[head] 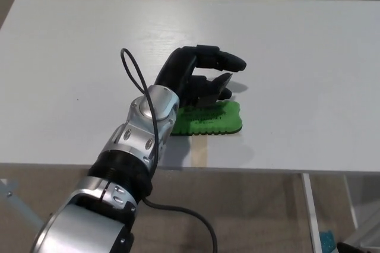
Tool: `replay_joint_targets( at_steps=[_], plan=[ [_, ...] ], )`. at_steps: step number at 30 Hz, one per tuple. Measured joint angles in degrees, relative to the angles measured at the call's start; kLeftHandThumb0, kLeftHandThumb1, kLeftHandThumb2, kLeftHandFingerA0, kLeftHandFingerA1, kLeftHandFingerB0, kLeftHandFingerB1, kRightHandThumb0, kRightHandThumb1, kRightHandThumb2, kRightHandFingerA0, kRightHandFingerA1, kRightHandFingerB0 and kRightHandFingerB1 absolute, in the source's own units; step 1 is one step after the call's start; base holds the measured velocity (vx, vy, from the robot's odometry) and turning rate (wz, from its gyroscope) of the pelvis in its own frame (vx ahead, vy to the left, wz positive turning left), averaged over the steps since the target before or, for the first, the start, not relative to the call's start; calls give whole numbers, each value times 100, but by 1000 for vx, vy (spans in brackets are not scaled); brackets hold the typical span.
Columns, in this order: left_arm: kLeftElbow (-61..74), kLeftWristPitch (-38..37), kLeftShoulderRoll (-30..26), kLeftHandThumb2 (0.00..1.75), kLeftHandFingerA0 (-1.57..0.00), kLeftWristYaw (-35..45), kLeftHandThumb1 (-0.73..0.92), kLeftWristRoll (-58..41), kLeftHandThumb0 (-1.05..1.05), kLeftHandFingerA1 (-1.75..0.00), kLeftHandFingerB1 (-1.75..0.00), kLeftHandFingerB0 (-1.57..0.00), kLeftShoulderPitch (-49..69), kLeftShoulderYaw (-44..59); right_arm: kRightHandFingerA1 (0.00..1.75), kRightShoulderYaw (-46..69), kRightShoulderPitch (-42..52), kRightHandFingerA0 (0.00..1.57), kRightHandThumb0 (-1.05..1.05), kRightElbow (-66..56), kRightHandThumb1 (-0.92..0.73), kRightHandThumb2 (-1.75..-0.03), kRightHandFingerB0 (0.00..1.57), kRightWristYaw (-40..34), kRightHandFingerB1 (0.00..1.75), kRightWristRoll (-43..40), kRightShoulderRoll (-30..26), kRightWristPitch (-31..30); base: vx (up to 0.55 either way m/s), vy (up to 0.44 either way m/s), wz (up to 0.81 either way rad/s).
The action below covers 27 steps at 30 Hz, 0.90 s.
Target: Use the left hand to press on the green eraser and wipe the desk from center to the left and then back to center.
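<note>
A flat green eraser (212, 119) with wavy edges lies on the white desk (285, 57), near its front edge and about the middle. My left hand (199, 78) hovers over the eraser's far left part, its black fingers (222, 60) spread and curled, holding nothing. The hand covers the eraser's upper left edge, and I cannot tell whether the thumb touches it. A black cable loops over the silver forearm (145, 128). My right hand barely shows, at the bottom right corner.
The desk's front edge (267, 171) runs just below the eraser. A pale streak (200, 152) marks the desk surface under the eraser. Below the edge lie the floor and a white desk leg (310, 211).
</note>
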<state>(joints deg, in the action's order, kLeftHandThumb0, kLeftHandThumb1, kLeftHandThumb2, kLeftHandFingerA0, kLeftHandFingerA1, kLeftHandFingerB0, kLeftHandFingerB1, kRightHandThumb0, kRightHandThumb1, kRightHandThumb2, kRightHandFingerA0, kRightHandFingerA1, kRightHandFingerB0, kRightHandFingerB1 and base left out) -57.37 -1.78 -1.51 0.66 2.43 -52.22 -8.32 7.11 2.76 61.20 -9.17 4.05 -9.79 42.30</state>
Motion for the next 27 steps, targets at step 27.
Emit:
replay_joint_targets(
  at_steps=[27],
  plan=[
    [-384, -870, 260, 64, -102, -413, 78, 70, -23, -60, -53, -94, 602, 489, 61, 59, -29, 86, -40, -68, -79, -64, 59, 132, 40, -71, 2, -1, 0, 0, 0]
  ],
)
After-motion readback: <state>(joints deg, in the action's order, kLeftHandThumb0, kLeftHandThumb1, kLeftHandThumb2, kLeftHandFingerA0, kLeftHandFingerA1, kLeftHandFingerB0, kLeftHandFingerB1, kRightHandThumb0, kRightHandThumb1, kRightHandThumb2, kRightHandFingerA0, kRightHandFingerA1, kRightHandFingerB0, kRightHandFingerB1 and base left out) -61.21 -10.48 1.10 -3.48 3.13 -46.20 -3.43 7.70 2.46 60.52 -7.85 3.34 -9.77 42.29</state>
